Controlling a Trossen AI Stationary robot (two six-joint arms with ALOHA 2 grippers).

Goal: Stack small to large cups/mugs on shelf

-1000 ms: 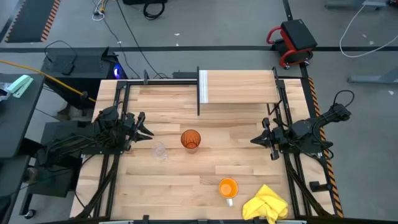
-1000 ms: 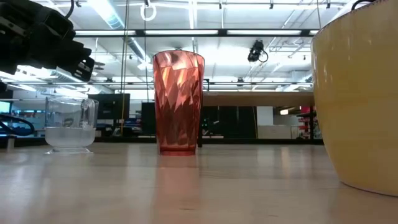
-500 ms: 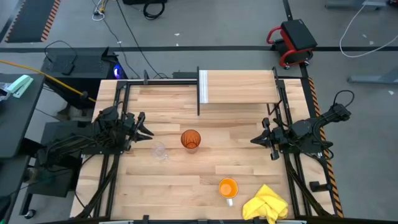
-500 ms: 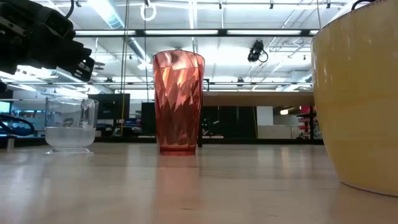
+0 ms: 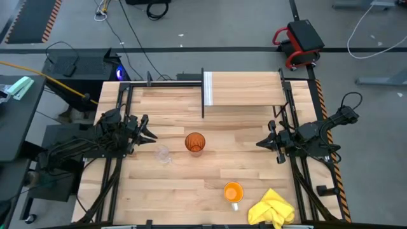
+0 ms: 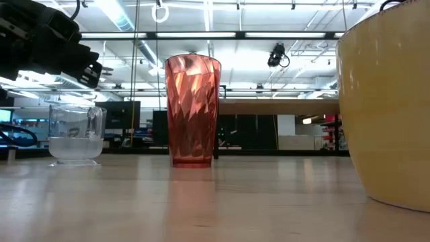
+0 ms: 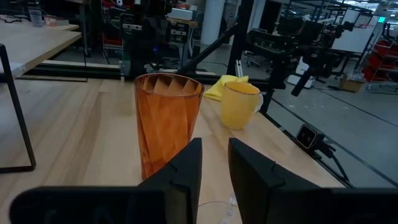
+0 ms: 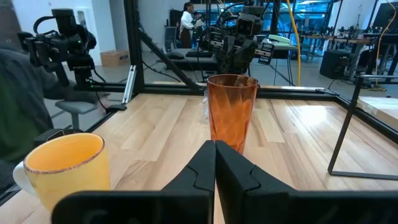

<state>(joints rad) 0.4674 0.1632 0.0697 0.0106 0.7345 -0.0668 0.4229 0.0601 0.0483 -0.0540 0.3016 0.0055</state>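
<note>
Worktop (image 5: 191, 184) carries all three cups; shelf (image 5: 245, 89) at the far edge bears nothing, so stacking appears not begun. Tall tumbler (image 5: 195, 143) stands central, between both arms. Orange cup (image 5: 233, 192) sits near the front edge, beside the yellow cloth (image 5: 272, 208). Small clear glass (image 5: 165, 155), faint from above, stands nearest the left claw (image 5: 151, 135), fingers slightly parted, empty. Right claw (image 5: 261, 144) waits opposite, fingers pressed together.
</note>
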